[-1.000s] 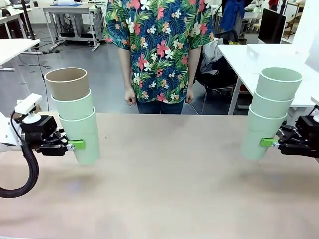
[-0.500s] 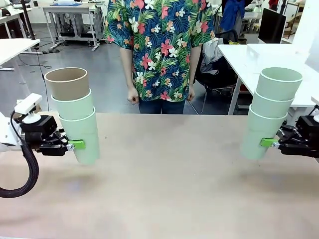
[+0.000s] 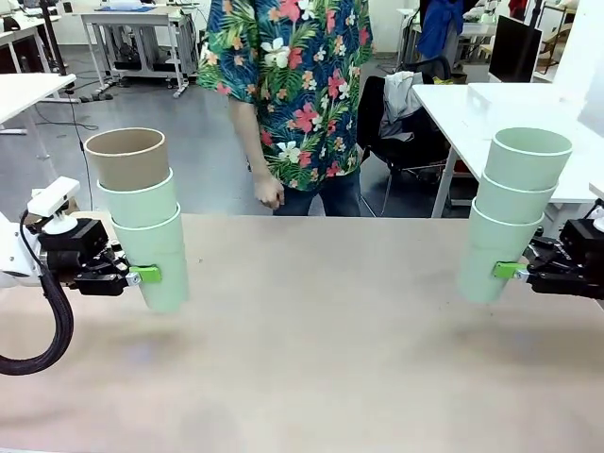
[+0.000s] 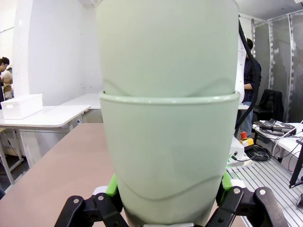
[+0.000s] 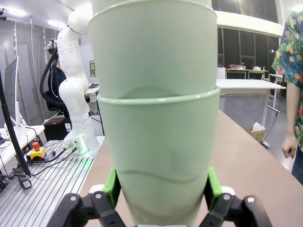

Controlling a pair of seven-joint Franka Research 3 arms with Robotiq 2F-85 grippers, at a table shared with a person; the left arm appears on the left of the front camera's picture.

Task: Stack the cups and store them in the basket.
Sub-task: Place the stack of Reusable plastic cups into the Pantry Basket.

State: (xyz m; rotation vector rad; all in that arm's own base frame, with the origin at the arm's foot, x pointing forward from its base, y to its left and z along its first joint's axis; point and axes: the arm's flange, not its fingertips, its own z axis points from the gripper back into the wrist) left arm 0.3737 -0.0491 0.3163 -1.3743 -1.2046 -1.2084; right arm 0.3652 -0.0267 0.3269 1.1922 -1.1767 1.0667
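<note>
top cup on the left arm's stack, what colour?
Tan-brown top cup; the two below are mint green. Clearest in front view.

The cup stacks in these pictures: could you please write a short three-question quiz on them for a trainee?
1. True or false: the left stack, held by the left gripper, is topped by a tan cup.
2. How many cups are in the right stack, held by the right gripper? A) two B) three C) four
3. Fill in: every cup in the right stack is ___ in colour.
Key: 1 true; 2 B; 3 mint green.
</note>
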